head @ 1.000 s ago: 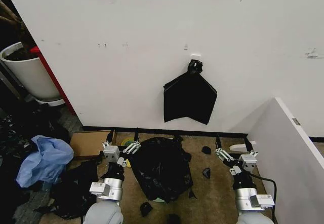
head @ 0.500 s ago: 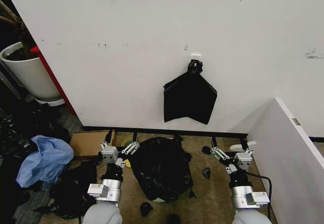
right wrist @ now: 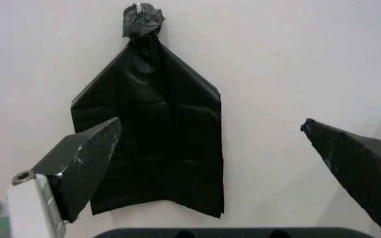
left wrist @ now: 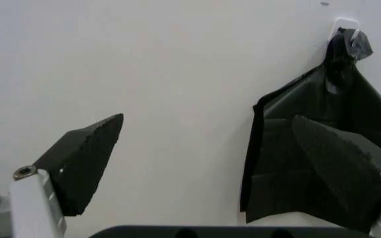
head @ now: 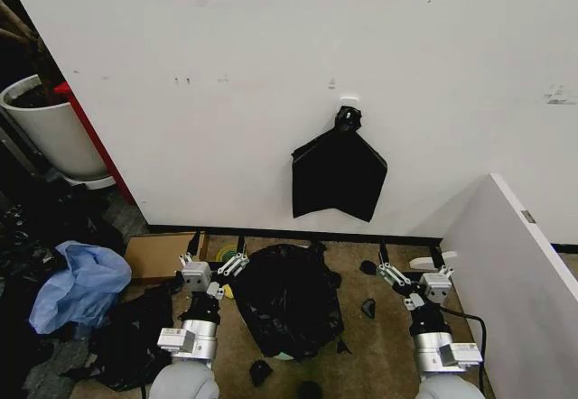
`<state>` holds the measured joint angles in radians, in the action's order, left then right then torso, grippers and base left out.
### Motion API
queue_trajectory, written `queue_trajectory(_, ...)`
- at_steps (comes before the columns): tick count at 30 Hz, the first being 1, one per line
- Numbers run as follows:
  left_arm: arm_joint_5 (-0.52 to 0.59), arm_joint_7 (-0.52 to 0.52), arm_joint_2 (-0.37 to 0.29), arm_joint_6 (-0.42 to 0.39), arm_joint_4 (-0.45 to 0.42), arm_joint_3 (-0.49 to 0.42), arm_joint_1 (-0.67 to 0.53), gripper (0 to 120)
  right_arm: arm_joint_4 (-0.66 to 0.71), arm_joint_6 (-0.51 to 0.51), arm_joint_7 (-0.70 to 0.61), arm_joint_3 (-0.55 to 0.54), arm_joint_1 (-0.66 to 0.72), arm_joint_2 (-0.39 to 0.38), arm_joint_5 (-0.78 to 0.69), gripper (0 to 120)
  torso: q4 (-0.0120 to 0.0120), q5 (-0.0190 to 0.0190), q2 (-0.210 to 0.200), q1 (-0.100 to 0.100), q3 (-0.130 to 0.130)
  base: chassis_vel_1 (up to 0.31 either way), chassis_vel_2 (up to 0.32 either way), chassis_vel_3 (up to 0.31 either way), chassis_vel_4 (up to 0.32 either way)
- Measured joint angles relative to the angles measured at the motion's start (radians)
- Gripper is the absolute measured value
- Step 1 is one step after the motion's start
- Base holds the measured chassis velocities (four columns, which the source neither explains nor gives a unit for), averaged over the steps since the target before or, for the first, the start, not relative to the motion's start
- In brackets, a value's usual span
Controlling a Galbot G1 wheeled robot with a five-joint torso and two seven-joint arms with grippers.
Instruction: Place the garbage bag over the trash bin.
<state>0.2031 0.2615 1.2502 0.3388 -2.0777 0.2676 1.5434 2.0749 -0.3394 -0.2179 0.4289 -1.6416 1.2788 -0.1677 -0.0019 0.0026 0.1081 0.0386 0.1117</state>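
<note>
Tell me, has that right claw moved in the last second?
Yes. The right gripper has slid slightly left and toward the wall, judged against the white partition.

There are two grippers, the left gripper (head: 217, 249) and the right gripper (head: 411, 262). One big crinkly garbage bag (head: 287, 298) sits on the floor. One flat black bag (head: 339, 175) hangs on the wall. There is one white planter pot (head: 50, 133), one blue cloth (head: 79, 283) and one cardboard box (head: 159, 255).
</note>
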Motion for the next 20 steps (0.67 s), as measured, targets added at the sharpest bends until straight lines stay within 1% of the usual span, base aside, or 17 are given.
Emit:
queue_trajectory(11,-0.001,0.001,-0.001,0.007,-0.004,-0.001,0.002,100,-0.002,0.001,-0.013,-0.010,-0.007,0.015,0.011,100,-0.0001,0.0000,0.000,0.000,0.000,0.000,0.000,0.000,0.000)
queue_trajectory(20,0.004,0.004,-0.003,-0.001,-0.005,-0.004,-0.005,100,0.010,0.000,-0.028,0.014,-0.019,0.019,0.014,100,0.0000,0.0000,0.000,0.000,0.000,0.000,0.000,0.000,0.000)
